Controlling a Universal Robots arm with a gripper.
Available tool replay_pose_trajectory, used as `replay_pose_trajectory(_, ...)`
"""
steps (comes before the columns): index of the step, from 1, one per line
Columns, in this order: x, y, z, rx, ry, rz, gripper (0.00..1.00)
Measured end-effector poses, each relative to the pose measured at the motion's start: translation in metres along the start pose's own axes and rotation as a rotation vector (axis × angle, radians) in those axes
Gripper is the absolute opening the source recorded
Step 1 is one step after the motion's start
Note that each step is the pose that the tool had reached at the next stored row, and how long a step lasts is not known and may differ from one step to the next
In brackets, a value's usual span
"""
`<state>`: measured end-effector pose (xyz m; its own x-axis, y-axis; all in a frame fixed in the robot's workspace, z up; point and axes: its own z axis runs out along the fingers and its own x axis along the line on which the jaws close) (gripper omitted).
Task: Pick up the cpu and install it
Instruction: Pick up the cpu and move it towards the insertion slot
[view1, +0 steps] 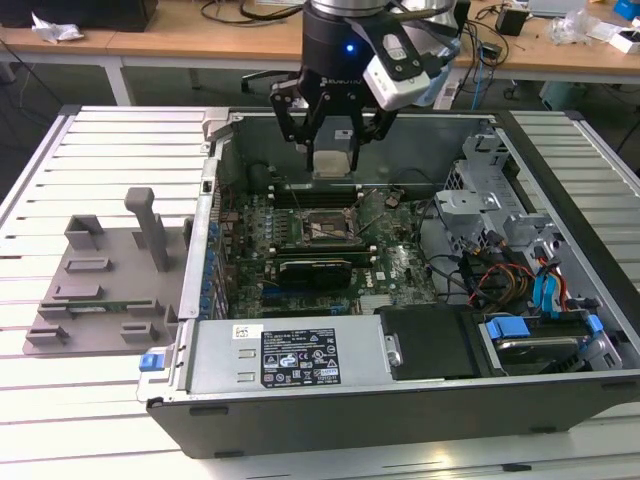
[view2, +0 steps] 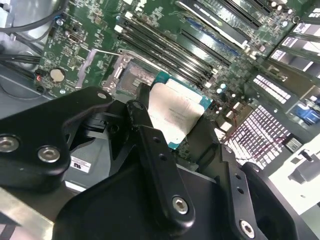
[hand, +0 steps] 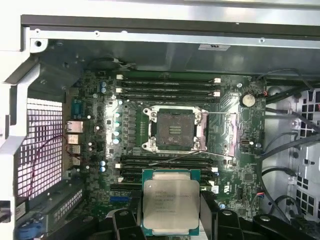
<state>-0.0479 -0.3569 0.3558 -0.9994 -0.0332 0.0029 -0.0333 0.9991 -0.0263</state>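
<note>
Holds the cpu (hand: 171, 205) clamped by two opposite edges in the jaws near the open socket (hand: 174, 130); seems light, rigid, slick-lidded, fragile underneath, best gripped by the rim.

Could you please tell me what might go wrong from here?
The gripper holds the cpu by its edges above the motherboard, short of the open socket; a slip could drop it onto the memory slots. Lowered tilted or off-centre, it could damage the socket. The thin wire lever beside the socket might snag.
</note>
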Motion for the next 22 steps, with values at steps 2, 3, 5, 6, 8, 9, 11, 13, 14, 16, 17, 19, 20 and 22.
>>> replay_pose_trajectory(2, -0.0042, 0.0006, 0.0013, 0.0, 0.0007, 0.0, 0.55)
replay_pose_trajectory(3, -0.006, 0.0008, 0.0019, 0.0, 0.001, 0.0, 0.55)
replay_pose_trajectory(5, -0.0097, 0.0016, 0.0032, -0.0002, 0.0018, 0.0, 0.55)
replay_pose_trajectory(6, -0.0133, 0.0026, 0.0051, -0.0001, 0.0028, 0.0, 0.55)
replay_pose_trajectory(8, -0.016, 0.0039, 0.0074, -0.0002, 0.0038, 0.0, 0.55)
replay_pose_trajectory(9, -0.0178, 0.0054, 0.0095, -0.0001, 0.0046, 0.0, 0.55)
replay_pose_trajectory(11, -0.0188, 0.0095, 0.0133, -0.0002, 0.0052, 0.0, 0.55)
replay_pose_trajectory(13, -0.019, 0.0142, 0.0171, -0.0002, 0.0054, -0.001, 0.55)
replay_pose_trajectory(14, -0.0191, 0.0157, 0.0186, -0.0001, 0.0055, -0.001, 0.55)
replay_pose_trajectory(16, -0.0194, 0.0174, 0.0218, -0.0002, 0.0055, -0.002, 0.55)
replay_pose_trajectory(17, -0.02, 0.0185, 0.0241, -0.0003, 0.0058, -0.002, 0.55)
replay_pose_trajectory(19, -0.0205, 0.019, 0.0269, -0.0001, 0.0064, -0.003, 0.55)
replay_pose_trajectory(20, -0.0207, 0.0191, 0.0285, -0.0001, 0.0067, -0.002, 0.55)
replay_pose_trajectory(22, -0.0211, 0.0192, 0.0329, -0.0003, 0.0071, -0.002, 0.55)
